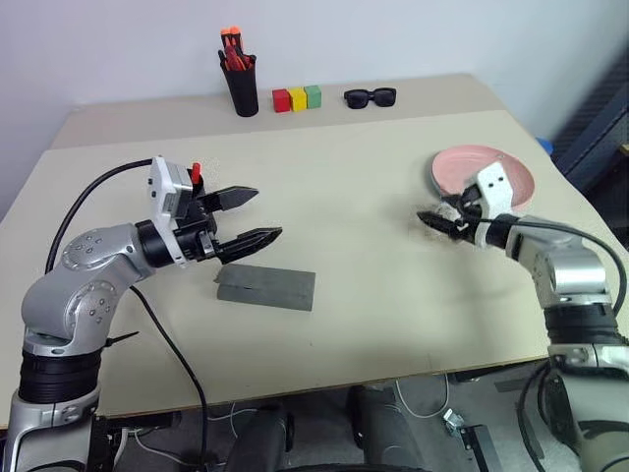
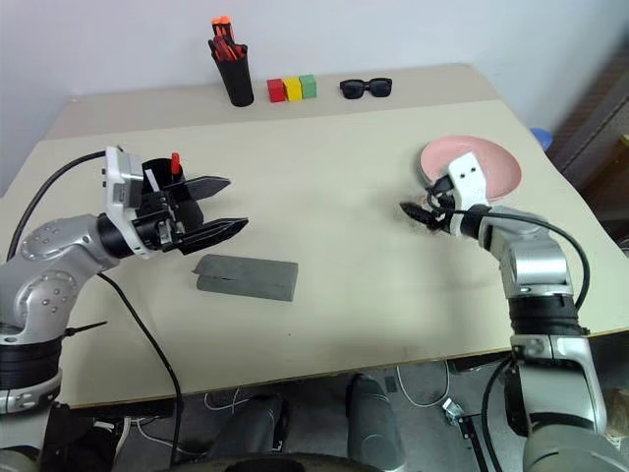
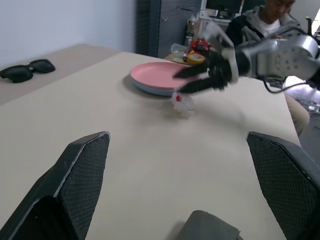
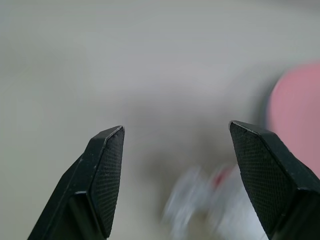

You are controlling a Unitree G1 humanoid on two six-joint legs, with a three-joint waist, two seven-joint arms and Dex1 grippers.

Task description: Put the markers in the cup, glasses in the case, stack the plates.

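Beside the pink plate (image 1: pixel 496 167) near the table's right edge (image 1: pixel 590 211), the right tool gapes empty.

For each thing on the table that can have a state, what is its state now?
grey case: closed, flat on table.
pink plate: stacked on a light blue plate.
pen holder: upright, holds orange-capped pens.
sunglasses: lying by table's far edge.
left gripper: open, empty.
right gripper: open, above a small clear thing.
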